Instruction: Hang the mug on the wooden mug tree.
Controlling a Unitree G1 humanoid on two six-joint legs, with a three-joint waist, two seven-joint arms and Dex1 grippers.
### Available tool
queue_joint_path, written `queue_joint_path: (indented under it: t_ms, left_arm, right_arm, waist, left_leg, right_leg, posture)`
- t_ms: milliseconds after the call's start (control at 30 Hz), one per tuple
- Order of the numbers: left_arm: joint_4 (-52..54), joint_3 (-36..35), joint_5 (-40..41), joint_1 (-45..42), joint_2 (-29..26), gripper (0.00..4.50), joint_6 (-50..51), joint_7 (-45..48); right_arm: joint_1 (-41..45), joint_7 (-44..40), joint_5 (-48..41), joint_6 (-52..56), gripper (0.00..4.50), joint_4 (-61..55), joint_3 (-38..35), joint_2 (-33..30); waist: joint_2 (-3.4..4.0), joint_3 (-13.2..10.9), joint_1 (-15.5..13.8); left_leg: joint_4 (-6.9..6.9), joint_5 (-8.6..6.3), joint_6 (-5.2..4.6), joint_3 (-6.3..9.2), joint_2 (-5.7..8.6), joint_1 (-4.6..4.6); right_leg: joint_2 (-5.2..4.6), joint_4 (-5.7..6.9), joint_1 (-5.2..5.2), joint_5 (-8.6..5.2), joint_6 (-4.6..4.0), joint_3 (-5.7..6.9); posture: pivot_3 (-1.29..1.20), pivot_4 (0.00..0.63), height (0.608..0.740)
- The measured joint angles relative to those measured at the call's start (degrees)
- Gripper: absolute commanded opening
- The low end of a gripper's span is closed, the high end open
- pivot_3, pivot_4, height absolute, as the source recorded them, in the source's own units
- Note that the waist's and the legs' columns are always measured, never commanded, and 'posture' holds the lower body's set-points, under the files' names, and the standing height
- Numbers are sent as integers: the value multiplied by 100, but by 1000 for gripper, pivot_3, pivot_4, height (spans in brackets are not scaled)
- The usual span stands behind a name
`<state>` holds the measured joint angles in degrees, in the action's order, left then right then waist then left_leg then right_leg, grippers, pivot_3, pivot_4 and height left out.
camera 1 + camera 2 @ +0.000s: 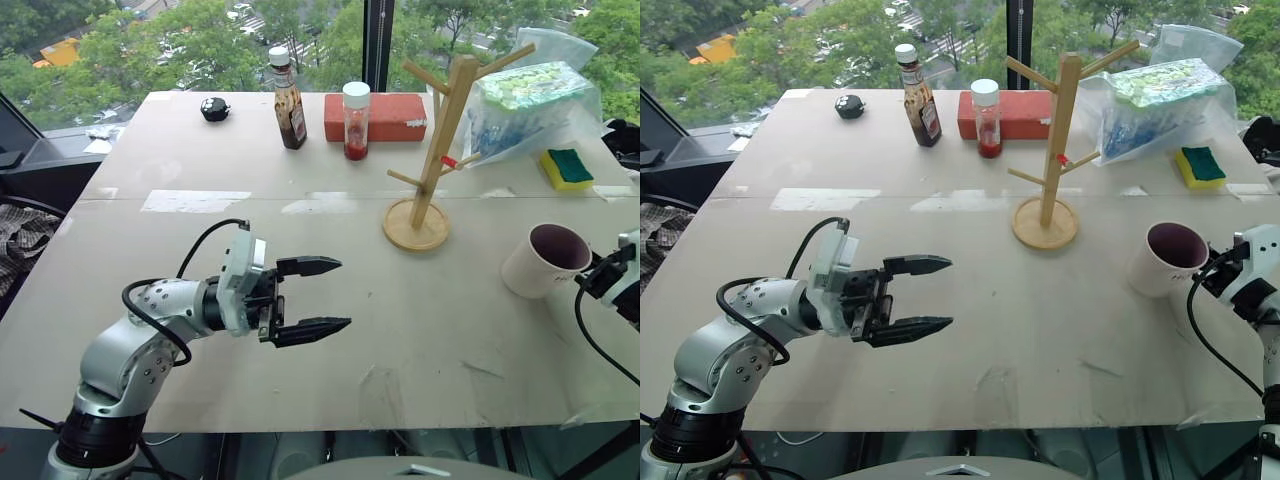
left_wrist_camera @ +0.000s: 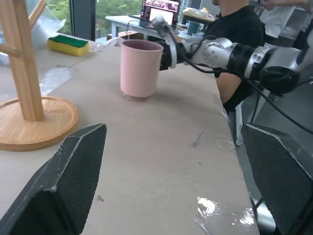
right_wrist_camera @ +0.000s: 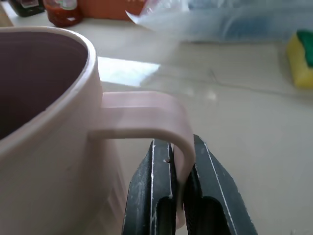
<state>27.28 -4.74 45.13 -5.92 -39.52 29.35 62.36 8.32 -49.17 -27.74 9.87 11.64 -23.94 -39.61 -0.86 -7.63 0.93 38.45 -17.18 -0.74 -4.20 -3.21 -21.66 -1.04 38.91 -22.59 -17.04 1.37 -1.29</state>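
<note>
Right wrist view sits closest to the matter: the right gripper (image 3: 180,196) has its two black fingers pinched on the outer bend of the mug's handle (image 3: 146,117), so the mug (image 1: 545,260) is gripped there, with its body on the far side of the fingers. From the head camera the mug stands at about four o'clock on the table (image 1: 300,330), near the right edge, about upright so its dark mouth faces up. The mug tree (image 1: 440,140) rises at roughly ten o'clock from the mug, near but clearly apart, its post upright on a round base and its pegs slanting upward. My reading is that the coming move turns on this: the handle loop must travel up and toward ten o'clock, then drop over a peg tip (the pegs on the mug's side look the handiest). The left gripper (image 1: 310,297) hovers with fingers spread and nothing between them at about seven o'clock, well apart from the tree, though the left arm is the nearer.
</note>
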Motion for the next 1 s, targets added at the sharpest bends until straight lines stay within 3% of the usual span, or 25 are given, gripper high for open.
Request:
queue_joint_path:
  t_ms: [167,400,800,1000]
  left_arm:
    - [-212,-209,-150,-47,152,4500,-273,-230]
    - [-374,-524,-103,53,166,4500,-353,-261]
    - [-428,-691,-60,186,227,4500,-456,-260]
    - [-421,-908,150,369,225,4500,-473,-187]
  right_arm:
    - [261,253,-40,513,135,-1750,277,-307]
    - [915,910,-118,1765,135,-3158,882,-453]
    - [1441,1101,-558,3215,135,-3847,992,-1022]
    - [1750,1092,-430,3345,135,-3797,1265,-1143]
  waist:
    - [7,-5,-3]
    - [1,-8,-69]
    - [-2,-10,-25]
    - [-4,-11,-14]
  left_leg:
    - [0,0,0,4,-1,-2]
    - [1,-1,-2,10,2,-17]
    - [0,-2,-4,12,2,-18]
    - [-1,-2,-4,11,0,-18]
  right_leg:
    - [0,0,-2,0,0,1]
    - [-10,-8,-10,0,0,18]
    - [-11,-7,-12,0,0,17]
    - [-13,-8,-13,0,0,16]
  posture:
    - [0,150,740]
    - [0,150,740]
    - [0,150,740]
    - [0,150,740]
